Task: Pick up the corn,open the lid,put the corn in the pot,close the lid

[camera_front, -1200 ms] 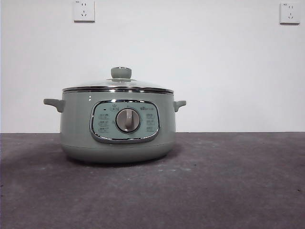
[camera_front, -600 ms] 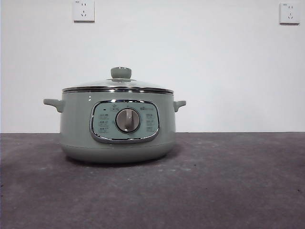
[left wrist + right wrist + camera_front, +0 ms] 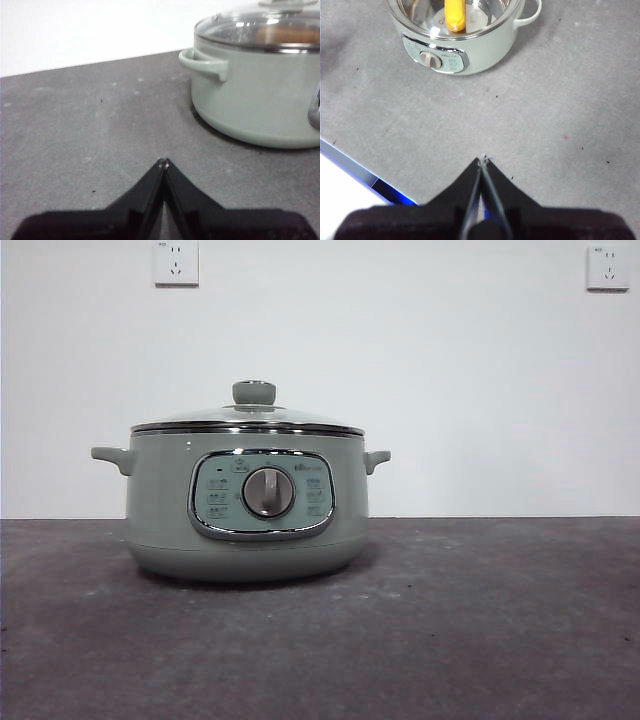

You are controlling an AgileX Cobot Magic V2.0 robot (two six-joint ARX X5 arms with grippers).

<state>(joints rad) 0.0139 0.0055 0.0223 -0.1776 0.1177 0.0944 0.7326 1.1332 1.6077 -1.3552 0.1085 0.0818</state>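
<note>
— Corn [image 3: 455, 15]?
— Lying inside the pot [image 3: 247, 505], seen through the glass; lid [image 3: 250, 418] seated on the rim, so task looks finished.
— Grippers?
— Left gripper [image 3: 163, 162] and right gripper [image 3: 483, 160] both pinched together, empty, parked over bare bench [image 3: 480, 630], clear of everything.

One pot [image 3: 246, 505], one lid [image 3: 248, 420], one corn [image 3: 455, 15], two wall sockets [image 3: 176, 262], and two tools [image 3: 163, 162].
</note>
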